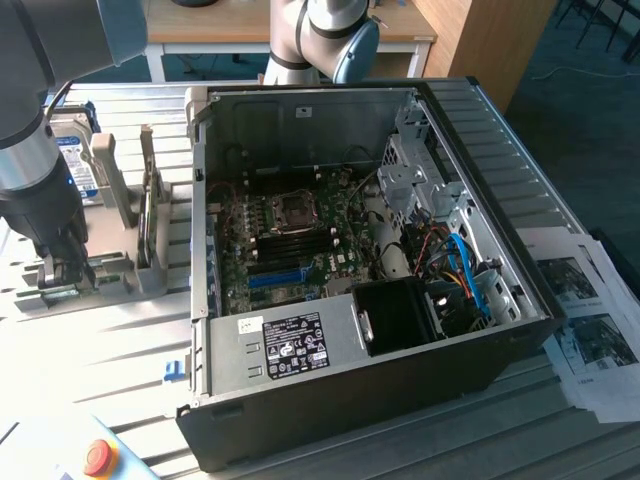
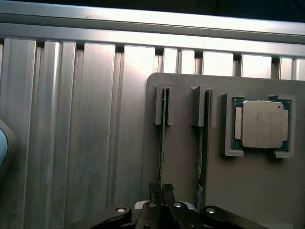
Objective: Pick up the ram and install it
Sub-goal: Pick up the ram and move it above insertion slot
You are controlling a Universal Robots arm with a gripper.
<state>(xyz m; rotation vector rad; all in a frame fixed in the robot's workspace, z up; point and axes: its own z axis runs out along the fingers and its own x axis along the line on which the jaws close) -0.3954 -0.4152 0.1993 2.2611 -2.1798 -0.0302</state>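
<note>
Standing low at the exterior view's left, the dark two-finger gripper is down on the flat grey plastic fixture plate, which lies on the ribbed aluminium table.

Jaws: drawn narrow. In the wrist view the black fingertips sit close together, one on each side of the upper edge of a long, thin green circuit-board stick, the ram. They look clamped on it.

Ram: on edge in its slot in the fixture, one end seated in a grey upright guide. Not lifted.

A second green stick of the same kind stands on edge in the neighbouring slot, just beside and parallel. It lies between the held ram and a square silver-capped processor chip, which rests flat in its own pocket of the plate.

Exterior view, other items:
- Silver hard drive with a blue-white label, upright in a grey holder on the far side of the gripper.
- Open black computer case in the middle of the table, well apart from the gripper on its right, with the large green motherboard exposed inside.
- Red round stop button at the near left edge.
- Printed paper sheets at the right, beside the case.
</note>
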